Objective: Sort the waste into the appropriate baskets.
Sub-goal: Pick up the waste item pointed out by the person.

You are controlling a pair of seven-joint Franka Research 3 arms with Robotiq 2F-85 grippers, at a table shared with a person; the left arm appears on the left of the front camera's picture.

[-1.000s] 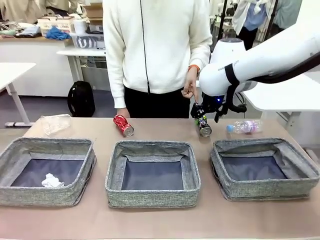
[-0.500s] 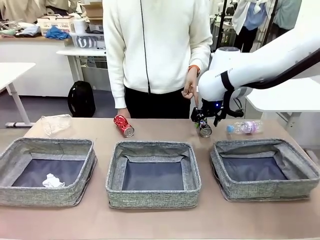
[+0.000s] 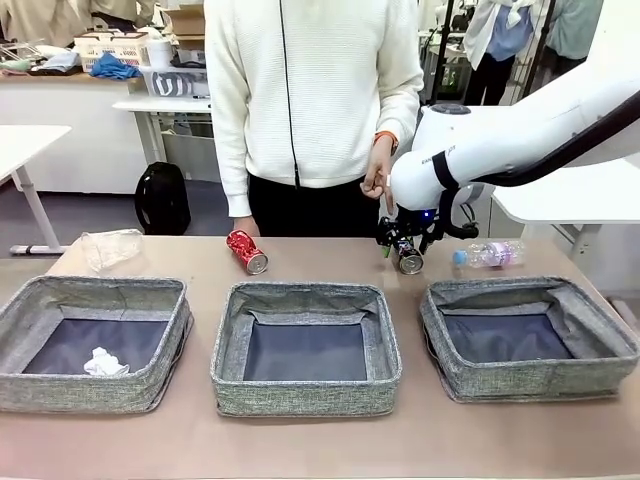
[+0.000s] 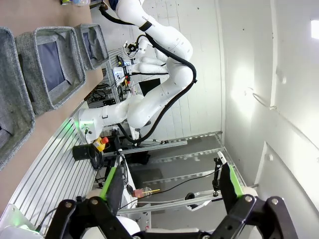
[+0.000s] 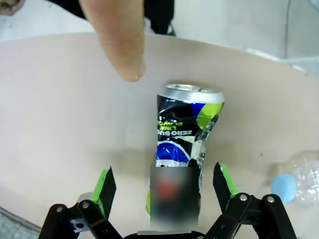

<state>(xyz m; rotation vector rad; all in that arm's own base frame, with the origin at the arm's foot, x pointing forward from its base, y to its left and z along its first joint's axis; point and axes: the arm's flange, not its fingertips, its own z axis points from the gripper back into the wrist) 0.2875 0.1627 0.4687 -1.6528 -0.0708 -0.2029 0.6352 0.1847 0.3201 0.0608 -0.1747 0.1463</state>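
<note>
Dark can [image 3: 409,262] lies right of centre on counter [image 3: 320,440], between fingers [image 5: 105,186] of wide-spread right hand [image 5: 163,174]; left hand [image 4: 169,167] likewise wide.

a tan worktop [image 3: 300,445] fills the foreground. behind it is grey-blue floor [image 3: 80,215], with a black backpack [image 3: 162,198] standing by the legs of a white table [image 3: 165,103]. that table carries a clear bin [image 3: 175,80] and a cardboard box [image 3: 187,20]. another white table [image 3: 25,140] stands far left and a third [image 3: 575,195] at right. a white basket [image 3: 112,46] sits on a back counter. the left wrist view shows a plain white wall [image 4: 269,74] with a bright patch of light [image 4: 242,79].
</note>
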